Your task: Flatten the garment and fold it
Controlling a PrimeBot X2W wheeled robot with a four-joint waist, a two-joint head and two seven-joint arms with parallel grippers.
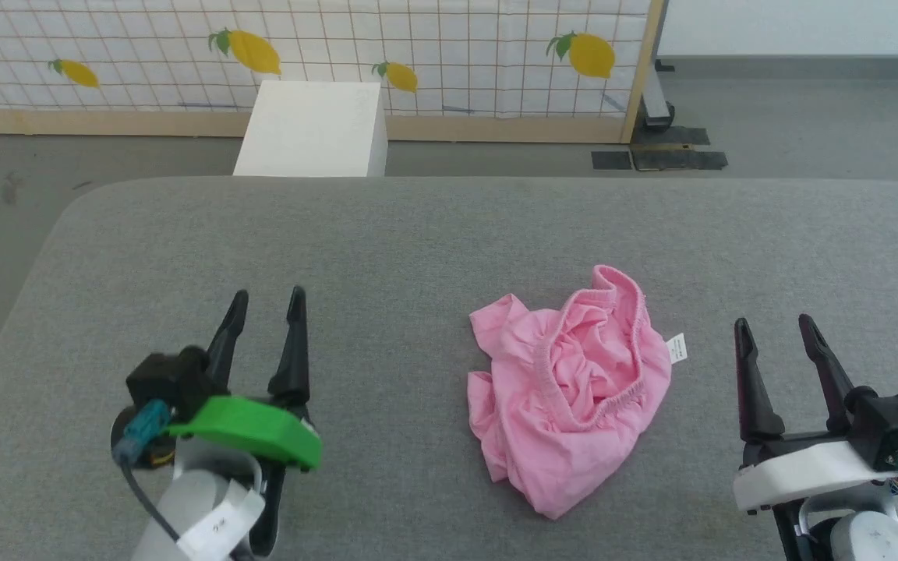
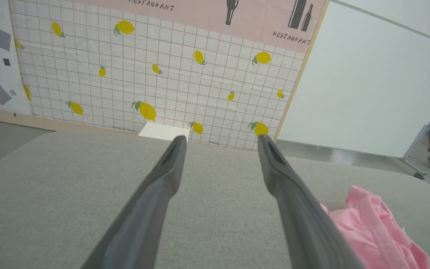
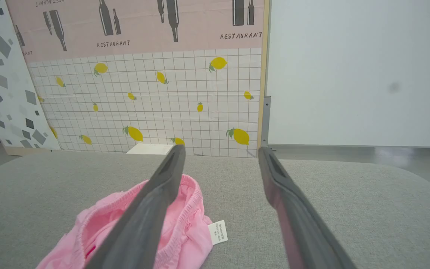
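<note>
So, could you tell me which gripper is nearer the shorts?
The right gripper, white-mounted, by the label on the shorts; the green-mounted left gripper stands farther off.

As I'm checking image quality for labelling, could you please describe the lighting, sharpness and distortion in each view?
Head view: soft, even light, no glare; the garment is sharp, barely shadowed. Left wrist view: mild wide-angle bowing of the tiled backdrop; the near fingers look soft. Right wrist view: the label is sharp, its print too small; the floor shows faint sheen.
</note>
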